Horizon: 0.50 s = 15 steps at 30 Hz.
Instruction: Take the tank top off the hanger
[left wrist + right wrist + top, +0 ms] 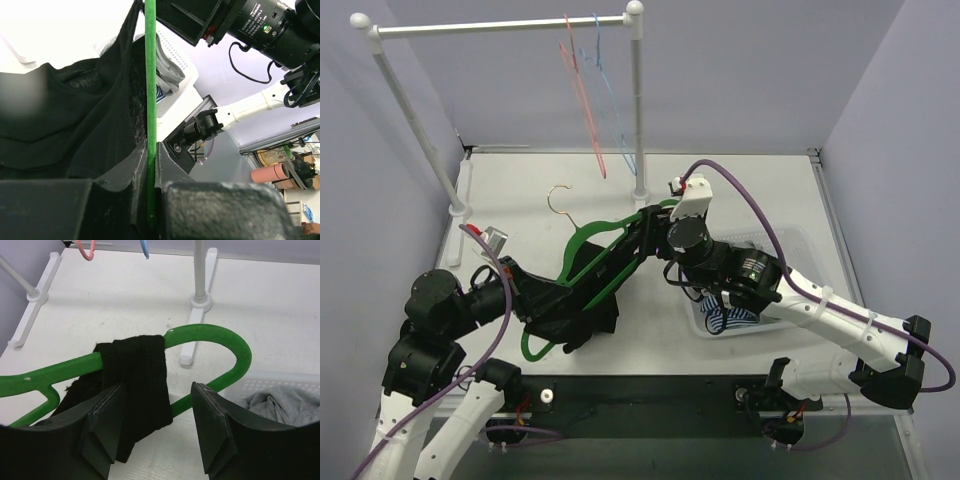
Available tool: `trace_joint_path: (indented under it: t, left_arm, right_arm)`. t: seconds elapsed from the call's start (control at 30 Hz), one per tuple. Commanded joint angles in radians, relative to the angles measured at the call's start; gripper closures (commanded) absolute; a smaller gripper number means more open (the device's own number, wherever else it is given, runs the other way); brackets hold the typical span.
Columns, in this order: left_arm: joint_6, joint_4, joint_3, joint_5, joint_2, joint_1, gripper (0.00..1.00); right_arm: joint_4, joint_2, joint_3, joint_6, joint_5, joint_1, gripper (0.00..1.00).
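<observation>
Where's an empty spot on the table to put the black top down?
Bare table lies at the back, between the rack's left foot and the green hanger, and again right of the rack's right post, behind the white basket. The middle is crowded: left pincer, right pincer, hanger and tank top.

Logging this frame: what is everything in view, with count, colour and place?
green hanger: 1, green, over table centre
tank top: 1, black, draped on green hanger
rack: 1, white, far side
red wire hanger: 1, red, on rack
blue wire hanger: 1, blue, on rack
basket: 1, white, right side
clothes: count unclear, grey and striped, in basket
table: 1, white
left gripper: 1, black, shut on green hanger
right gripper: 1, black, open around tank top strap
</observation>
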Motion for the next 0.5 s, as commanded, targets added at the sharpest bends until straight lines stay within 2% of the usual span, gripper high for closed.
trace_joint_path:
  t: [0.0,0.07,0.17,0.2,0.27,0.3,0.47]
  left_arm:
    - [-0.032,0.102,0.063,0.042,-0.013,-0.006,1.00]
    - [-0.031,0.093,0.075,0.041,-0.012,-0.006,1.00]
    - [-0.026,0.079,0.102,0.042,-0.004,-0.006,1.00]
    - [-0.025,0.076,0.109,0.044,-0.001,-0.006,1.00]
    - [-0.023,0.064,0.129,0.044,0.000,-0.006,1.00]
    - [-0.023,0.059,0.138,0.039,0.003,-0.006,1.00]
    - [0.061,-0.086,0.239,0.001,0.037,-0.009,1.00]
  right_arm:
    - [0.055,-0.016,0.033,-0.030,-0.088,-0.007,0.45]
    - [0.054,-0.020,0.041,-0.035,-0.134,-0.007,0.45]
    - [0.055,-0.028,0.045,-0.035,-0.116,-0.003,0.57]
    - [0.052,-0.032,0.047,-0.036,-0.105,-0.002,0.72]
    - [0.052,-0.046,0.051,-0.059,-0.091,-0.002,0.88]
    - [0.052,-0.048,0.056,-0.076,-0.073,-0.002,1.00]
    - [0.052,-0.074,0.119,-0.179,0.015,-0.007,1.00]
